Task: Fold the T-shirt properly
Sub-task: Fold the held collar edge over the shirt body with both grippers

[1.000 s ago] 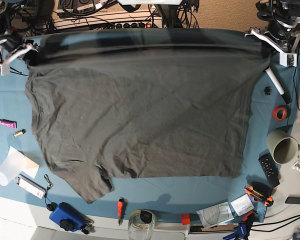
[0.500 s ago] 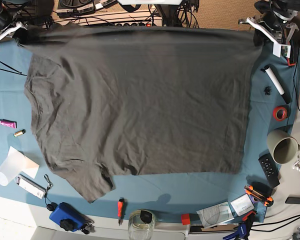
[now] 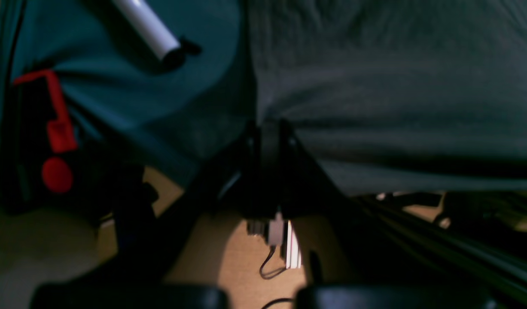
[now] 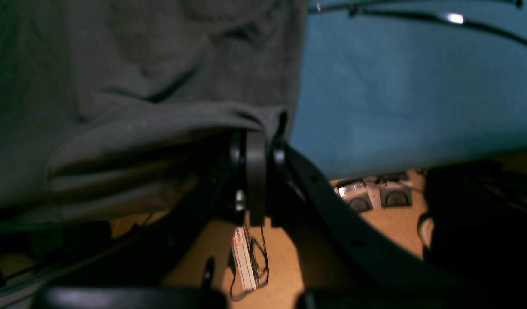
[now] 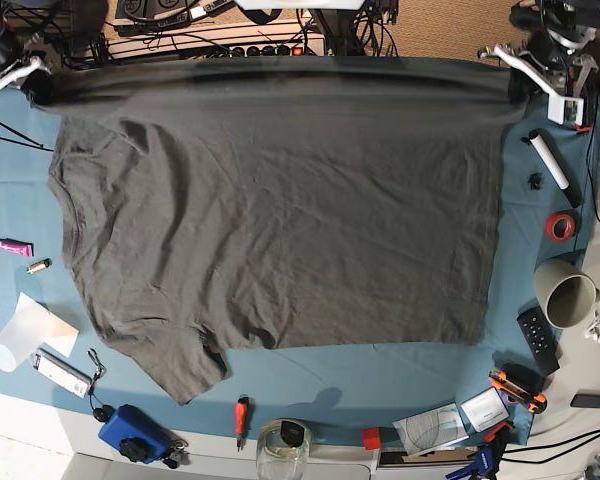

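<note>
Setting: a worktable under a blue-teal table cloth (image 5: 310,385), cables and power strips along the top of the base view, bare floor showing beyond the table edge in both wrist views; clutter rings the cloth: a white tube (image 5: 551,161) and a red tape roll (image 5: 559,227) at right, a grey cup (image 5: 565,293) and a black remote (image 5: 538,340) at lower right, a blue device (image 5: 130,431) at lower left, a glass jar (image 5: 282,447) at bottom centre.

Item: the T-shirt (image 5: 280,230), dark olive-grey, short-sleeved; it fills the middle of the base view, lying mostly flat, one sleeve pointing toward lower left, its top edge drawn out in a taut, blurred band across the upper frame between the two grippers.

Holds: the left gripper (image 5: 520,80), upper right of the base view, has its fingers pressed together on the shirt's upper-right corner; the right gripper (image 4: 257,141), upper left of the base view, pinches the opposite corner, cloth bunching over its closed fingers in the right wrist view.

Handling, as a judgement: light, soft, limp cotton; no stiffness of its own, so it should sag between holds and drag on the cloth rather than slide; not fragile; liable to wrinkle and to slip from a shallow pinch; best taken at corners, hem or shoulder seams, both sides at once, with even tension.

Writing and labels: none legible; printed sheets at lower right are too small to read; no neck label shows.
</note>
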